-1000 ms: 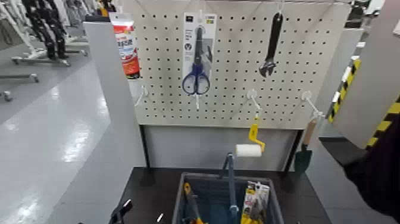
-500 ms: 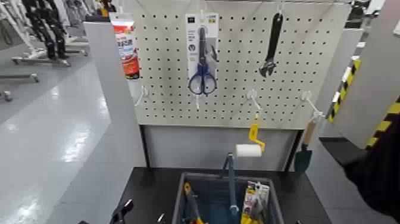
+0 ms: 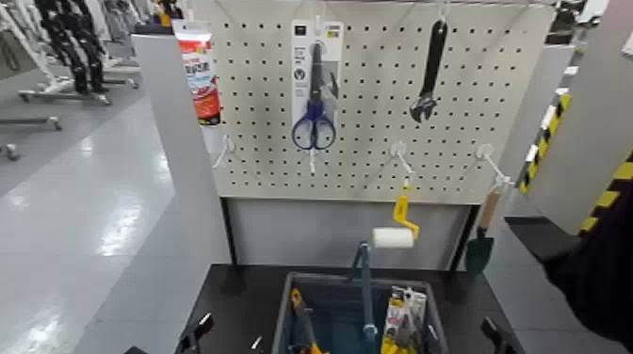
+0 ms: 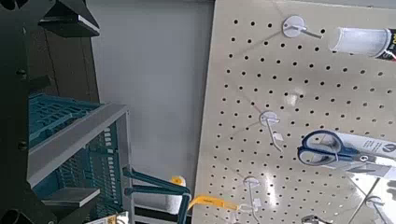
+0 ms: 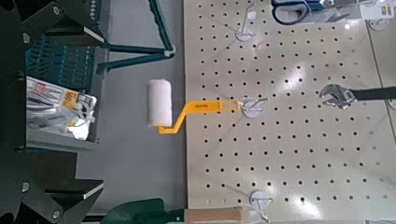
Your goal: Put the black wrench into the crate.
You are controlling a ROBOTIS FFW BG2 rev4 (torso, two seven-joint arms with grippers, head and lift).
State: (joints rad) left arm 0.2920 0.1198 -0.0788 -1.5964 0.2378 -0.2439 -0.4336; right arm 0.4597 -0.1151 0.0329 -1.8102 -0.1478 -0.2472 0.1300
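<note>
Black table (image 3: 243, 292), white pegboard (image 3: 377, 104), glossy grey floor (image 3: 75, 217)

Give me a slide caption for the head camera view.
Slim black wrench hanging on white pegboard above dark grey plastic crate; both grippers low, not yet reaching.

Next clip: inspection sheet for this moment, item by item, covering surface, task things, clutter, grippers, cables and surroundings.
Surface: dark table below a white pegboard.
Job's things: black wrench hanging on the pegboard, upper right, untouched; crate on the table, blue handle upright.
Clutter: carded scissors, red-white tube, paint roller, trowel on hooks; packaged tools inside the crate.
Grippers: left gripper and right gripper low beside the crate, both empty and open.
Cables: nothing seen.
Surroundings: glossy grey floor, yellow-black striped post at right.
</note>
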